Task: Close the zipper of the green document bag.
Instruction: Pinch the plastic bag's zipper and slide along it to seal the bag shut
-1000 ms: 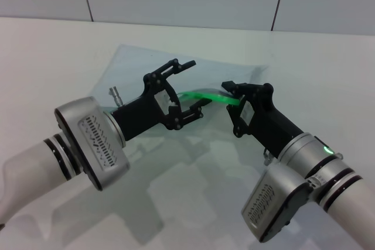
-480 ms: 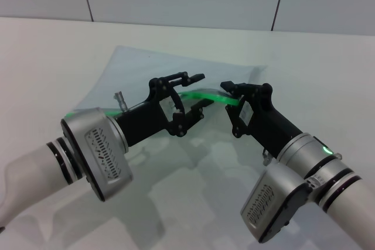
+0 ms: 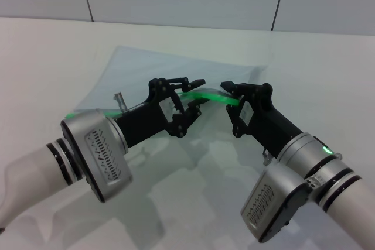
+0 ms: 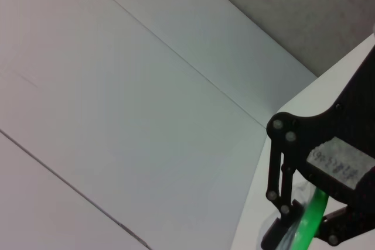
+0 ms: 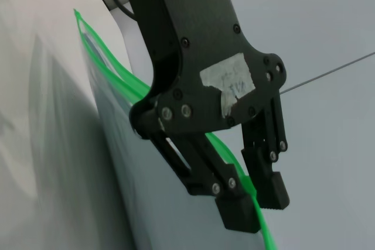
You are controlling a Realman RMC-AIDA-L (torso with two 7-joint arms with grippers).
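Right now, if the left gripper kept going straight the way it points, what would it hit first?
Most likely the right gripper. The left gripper points across the bag along the raised zipper, and the right gripper's fingertips sit just ahead, clamped on that strip. Depth is hard to judge, so it might pass just beside them.

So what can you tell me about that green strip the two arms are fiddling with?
The zipper is a thin, bright green plastic strip along the near edge of the see-through bluish bag on the white table. It is lifted and bowed between the two hands. The left hand has its fingers spread around it; the right hand meets it at its right end. The right wrist view shows it as a curved green edge. No slider is visible.
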